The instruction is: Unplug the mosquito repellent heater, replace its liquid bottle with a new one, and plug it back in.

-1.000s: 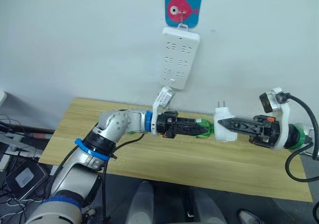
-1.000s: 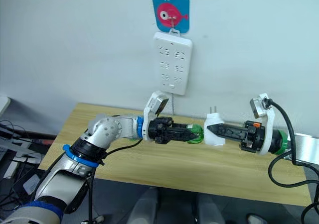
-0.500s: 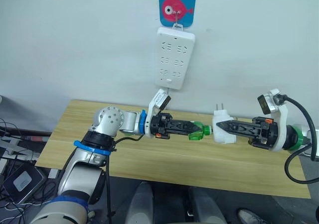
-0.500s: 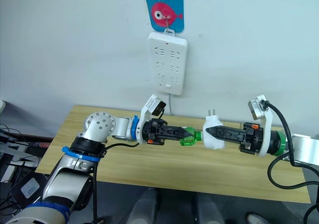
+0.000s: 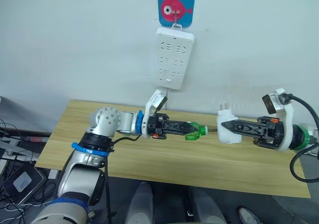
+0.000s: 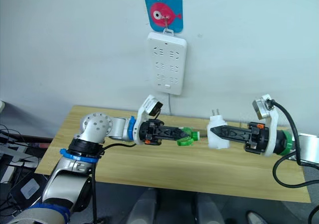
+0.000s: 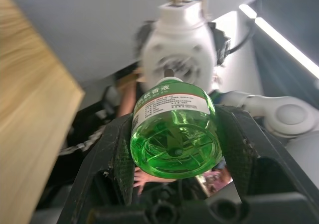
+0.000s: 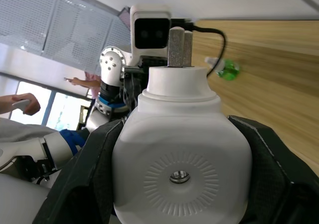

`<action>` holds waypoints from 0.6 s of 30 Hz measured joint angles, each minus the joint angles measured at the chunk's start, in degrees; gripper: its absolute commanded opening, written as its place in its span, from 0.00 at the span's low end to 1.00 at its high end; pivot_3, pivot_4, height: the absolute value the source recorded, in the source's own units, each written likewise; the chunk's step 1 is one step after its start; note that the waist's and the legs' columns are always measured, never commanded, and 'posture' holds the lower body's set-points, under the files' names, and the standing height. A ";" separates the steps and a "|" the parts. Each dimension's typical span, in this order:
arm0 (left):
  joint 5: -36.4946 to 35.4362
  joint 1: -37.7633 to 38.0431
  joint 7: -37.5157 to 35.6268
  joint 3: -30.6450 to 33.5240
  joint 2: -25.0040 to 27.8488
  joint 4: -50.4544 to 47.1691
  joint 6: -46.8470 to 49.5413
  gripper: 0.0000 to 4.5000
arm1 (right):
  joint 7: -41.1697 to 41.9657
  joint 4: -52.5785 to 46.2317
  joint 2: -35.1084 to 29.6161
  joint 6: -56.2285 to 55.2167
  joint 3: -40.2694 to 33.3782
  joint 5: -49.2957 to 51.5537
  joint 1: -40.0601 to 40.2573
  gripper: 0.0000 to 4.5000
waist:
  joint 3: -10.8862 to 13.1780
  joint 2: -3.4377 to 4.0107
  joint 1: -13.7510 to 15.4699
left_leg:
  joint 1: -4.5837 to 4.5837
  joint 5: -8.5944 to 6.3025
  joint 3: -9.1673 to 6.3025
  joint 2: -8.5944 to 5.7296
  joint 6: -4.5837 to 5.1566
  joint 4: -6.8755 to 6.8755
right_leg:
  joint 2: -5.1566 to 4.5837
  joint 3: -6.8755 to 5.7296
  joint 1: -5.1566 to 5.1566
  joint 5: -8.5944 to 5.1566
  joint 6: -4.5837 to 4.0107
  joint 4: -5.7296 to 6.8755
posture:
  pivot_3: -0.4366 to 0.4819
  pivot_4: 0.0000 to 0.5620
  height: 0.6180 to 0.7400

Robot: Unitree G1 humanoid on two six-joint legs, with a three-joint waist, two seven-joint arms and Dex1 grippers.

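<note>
Over the middle of the wooden tabletop (image 5: 164,159), above its surface, the left gripper (image 5: 192,130) has its jaws closed on a small green liquid bottle (image 5: 194,131), held sideways with its neck toward the right arm. In the left wrist view the bottle (image 7: 174,132) sits clamped between the two black fingers (image 7: 117,159), and its label carries white Chinese characters on a green band, the large ones reading 蚊香液; the smaller print is too fine to read. Just beside the bottle's tip, apart from it by a small gap, the right gripper (image 5: 230,126) has its jaws closed on the mosquito repellent heater (image 5: 228,126), a white rounded unit held above the tabletop nearer its right end, its two metal prongs pointing up. Beyond the tabletop's far edge, a white power strip (image 5: 174,57) hangs on the wall from a blue hook plate (image 5: 175,5) bearing a pink fish.
</note>
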 measured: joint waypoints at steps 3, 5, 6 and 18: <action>1.67 2.01 -2.28 0.12 3.24 -0.78 -0.52 0.50 | -2.29 1.60 -3.26 0.15 -2.32 0.01 3.24 0.66 | 0.00 0.00 0.09 | -0.01 0.00 0.02 -0.01 0.00 -0.02 | -0.03 0.01 0.00 0.01 -0.01 -0.05 | 0.72 0.41 1.00; 2.76 3.30 -3.72 0.14 4.70 -2.22 -1.59 0.50 | -7.35 2.11 -4.80 -0.28 -1.83 -2.88 5.12 0.66 | 0.00 0.00 0.12 | -0.01 0.00 0.03 -0.02 0.00 -0.02 | -0.04 0.02 0.01 0.00 -0.01 -0.08 | 0.73 0.42 1.00; 3.00 3.71 -4.24 0.18 4.97 -2.74 -1.92 0.50 | -9.46 2.34 -4.85 -0.69 -0.87 -6.12 5.33 0.66 | 0.00 0.00 0.13 | -0.01 0.00 0.03 -0.02 0.00 0.00 | -0.05 0.03 0.01 -0.01 0.02 -0.08 | 0.73 0.42 1.00; 4.68 6.26 -5.63 0.27 3.59 -7.48 -4.96 0.50 | -9.22 18.42 2.61 -7.37 16.68 -57.14 -1.03 0.66 | 0.03 0.02 0.24 | -0.02 0.01 0.23 -0.02 -0.03 -0.10 | -0.12 0.14 -0.03 0.02 -0.01 -0.28 | 0.77 0.45 1.00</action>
